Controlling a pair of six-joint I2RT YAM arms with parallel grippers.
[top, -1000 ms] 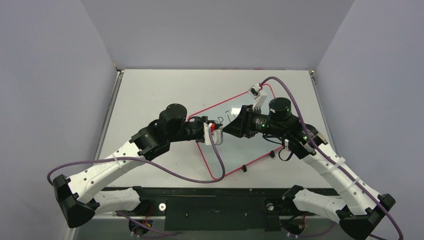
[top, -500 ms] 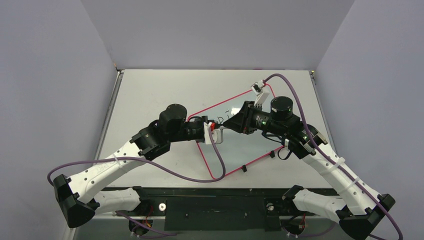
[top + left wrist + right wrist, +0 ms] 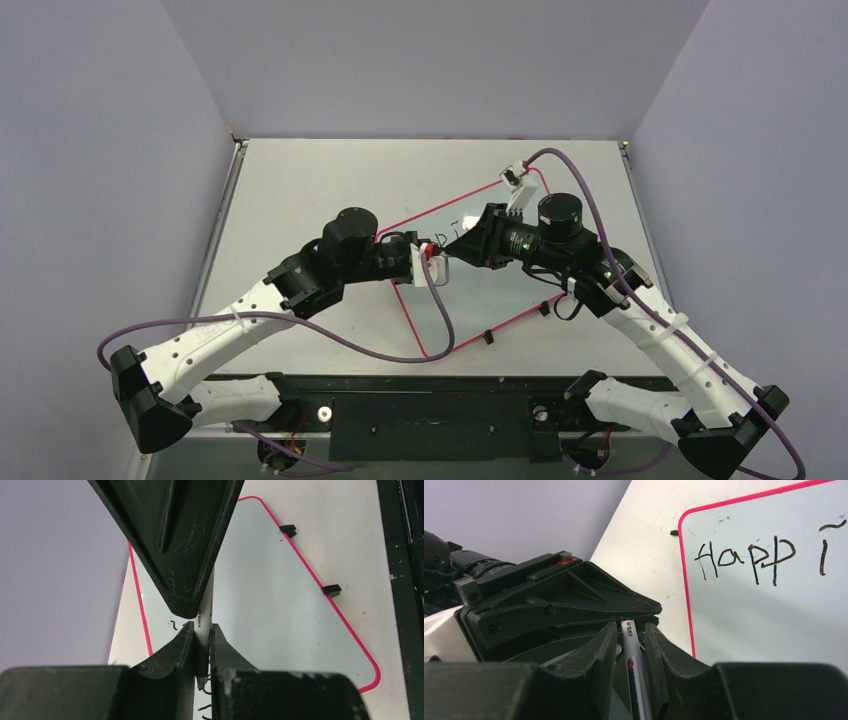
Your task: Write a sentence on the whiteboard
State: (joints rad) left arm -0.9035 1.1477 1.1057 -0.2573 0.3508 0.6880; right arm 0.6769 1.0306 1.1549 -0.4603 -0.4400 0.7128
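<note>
Slim white marker pen, above flat red-rimmed whiteboard: left gripper clamped on it; right gripper straddles it, grip unclear. Seat right squarely before left releases.

Walls: plain lavender-grey, at 9, 12 and 3 o'clock.
Worktop: pale grey, matte.
Light: even, soft, no hard shadows.
</note>
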